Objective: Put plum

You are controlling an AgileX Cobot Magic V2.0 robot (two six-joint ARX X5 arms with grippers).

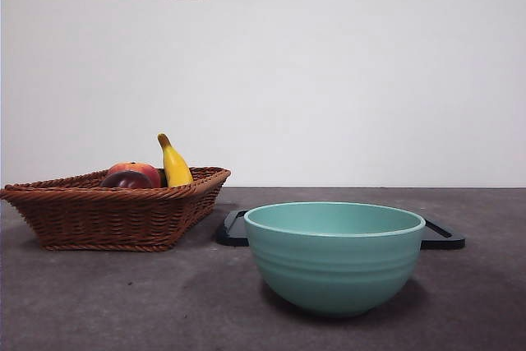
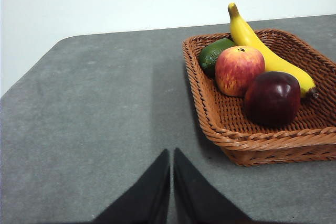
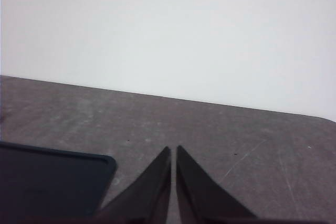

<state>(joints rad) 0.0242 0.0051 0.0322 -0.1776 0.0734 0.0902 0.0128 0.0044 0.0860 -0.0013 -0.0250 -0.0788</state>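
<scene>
Reaching w/ left tool [image 2: 171, 153], clenched & empty, toward plum [image 2: 272, 98] in basket [image 2: 220, 124], near side by peach [image 2: 239, 70]: open wide first, descend straight, avoid banana [image 2: 262, 51]. Right tool [image 3: 173, 150] clenched, moving.

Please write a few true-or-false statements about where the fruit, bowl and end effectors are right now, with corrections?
1. The plum lies in the wicker basket. True.
2. The teal bowl holds the banana. False: the banana lies in the basket; nothing shows above the bowl's rim.
3. The left end effector grips the plum. False: it is shut, empty, apart from the basket.
4. The right end effector is shut beside a black tray. True.
5. The peach sits between the plum and a green fruit. True.
</scene>
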